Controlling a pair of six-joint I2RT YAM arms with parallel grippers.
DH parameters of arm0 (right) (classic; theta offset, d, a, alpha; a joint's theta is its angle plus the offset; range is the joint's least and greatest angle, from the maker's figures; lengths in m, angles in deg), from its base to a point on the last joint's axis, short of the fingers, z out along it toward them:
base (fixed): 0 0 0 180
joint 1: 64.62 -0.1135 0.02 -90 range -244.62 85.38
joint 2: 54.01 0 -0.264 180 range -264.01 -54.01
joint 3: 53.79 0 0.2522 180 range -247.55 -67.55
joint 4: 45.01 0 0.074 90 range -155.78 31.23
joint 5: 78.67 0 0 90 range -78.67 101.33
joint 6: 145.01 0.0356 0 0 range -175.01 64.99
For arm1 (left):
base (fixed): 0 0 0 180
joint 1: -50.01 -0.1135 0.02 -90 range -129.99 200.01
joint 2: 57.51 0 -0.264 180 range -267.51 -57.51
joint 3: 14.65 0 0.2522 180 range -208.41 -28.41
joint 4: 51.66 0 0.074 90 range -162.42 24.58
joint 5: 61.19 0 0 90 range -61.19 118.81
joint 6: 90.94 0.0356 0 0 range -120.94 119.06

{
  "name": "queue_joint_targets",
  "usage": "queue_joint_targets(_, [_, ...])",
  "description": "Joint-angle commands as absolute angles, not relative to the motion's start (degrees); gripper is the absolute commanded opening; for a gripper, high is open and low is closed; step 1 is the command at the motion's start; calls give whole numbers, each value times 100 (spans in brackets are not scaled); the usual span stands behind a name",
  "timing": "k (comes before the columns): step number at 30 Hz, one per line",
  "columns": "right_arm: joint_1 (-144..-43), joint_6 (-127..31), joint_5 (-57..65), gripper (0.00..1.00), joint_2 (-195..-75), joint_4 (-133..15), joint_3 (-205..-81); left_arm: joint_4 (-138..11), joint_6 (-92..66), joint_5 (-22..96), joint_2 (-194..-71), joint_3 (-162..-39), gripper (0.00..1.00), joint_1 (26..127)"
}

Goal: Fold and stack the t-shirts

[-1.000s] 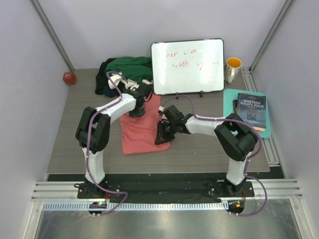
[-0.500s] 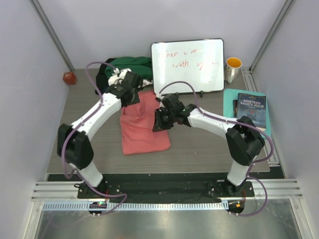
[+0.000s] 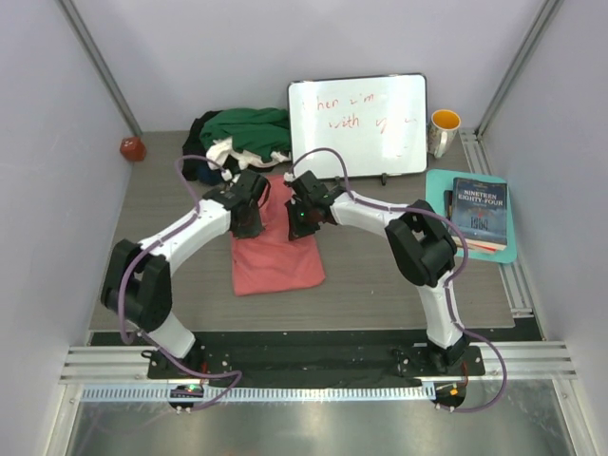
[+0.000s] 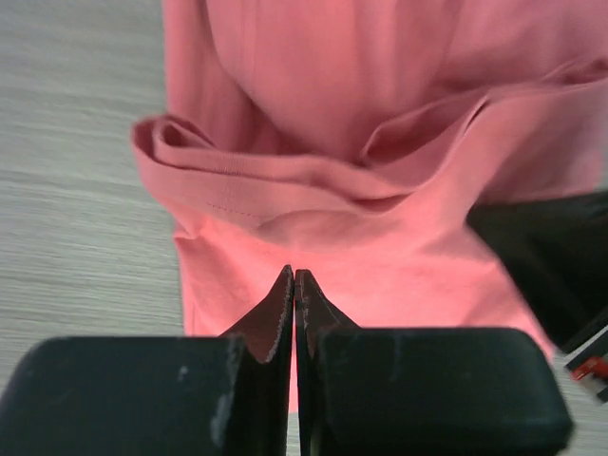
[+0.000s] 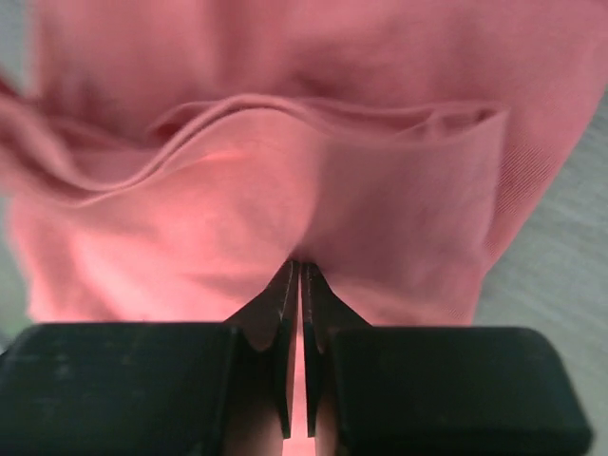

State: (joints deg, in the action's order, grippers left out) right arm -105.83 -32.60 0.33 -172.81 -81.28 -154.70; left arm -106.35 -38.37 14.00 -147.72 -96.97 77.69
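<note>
Left tool (image 4: pixel 294 277) was shut, tips above the salmon-pink t-shirt (image 3: pixel 277 261) (whether cloth was pinched, could not tell). Right tool (image 5: pixel 300 268) was nipped narrow on a fold of it. That shirt lay on the surface (image 3: pixel 380 275), just beside the bunched dark green t-shirt (image 3: pixel 249 128).

The salmon-pink t-shirt (image 3: pixel 275 256) is totally plain, no print, and looks a lighter, brighter pink in the wrist views. The pile behind it is a dark green t-shirt (image 3: pixel 245 126), a bit of white t-shirt (image 3: pixel 224 150) and a black t-shirt (image 3: pixel 195 161).

The table (image 3: pixel 161 209) is grey wood-grain. The whiteboard (image 3: pixel 359 142) is white with a black frame and red scribble.

The mug (image 3: pixel 444 133) is white outside and yellow-orange inside. The book (image 3: pixel 478 214) is dark navy with pale lettering, on a teal mat (image 3: pixel 439 190). There's a little red thing (image 3: pixel 132 148) at far left.

The left arm (image 3: pixel 190 228) and right arm (image 3: pixel 366 211) are white with black joints and purple cables (image 3: pixel 328 155). The left gripper (image 4: pixel 294 280) and right gripper (image 5: pixel 299 271) are matte black.
</note>
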Motion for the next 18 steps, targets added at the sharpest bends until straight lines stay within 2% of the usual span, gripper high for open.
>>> queue_joint_targets(1, [-10470, -3436, 360, 5, -17564, -8285, -15860, -10304, -4058, 1712, -15223, -9714, 0, 7901])
queue_joint_targets(4, [-10443, -3410, 517, 1, -17714, -8338, -15799, -10278, -4224, 1694, -15444, -9644, 0, 8033])
queue_joint_targets(12, [-10364, -3322, 869, 1, -17530, -8338, -15517, -10066, -4568, 1396, -16279, -9380, 0, 8182])
queue_joint_targets(18, [-10276, -3102, 1107, 1, -17240, -8409, -15158, -10365, -4814, 1316, -16175, -9135, 0, 8182])
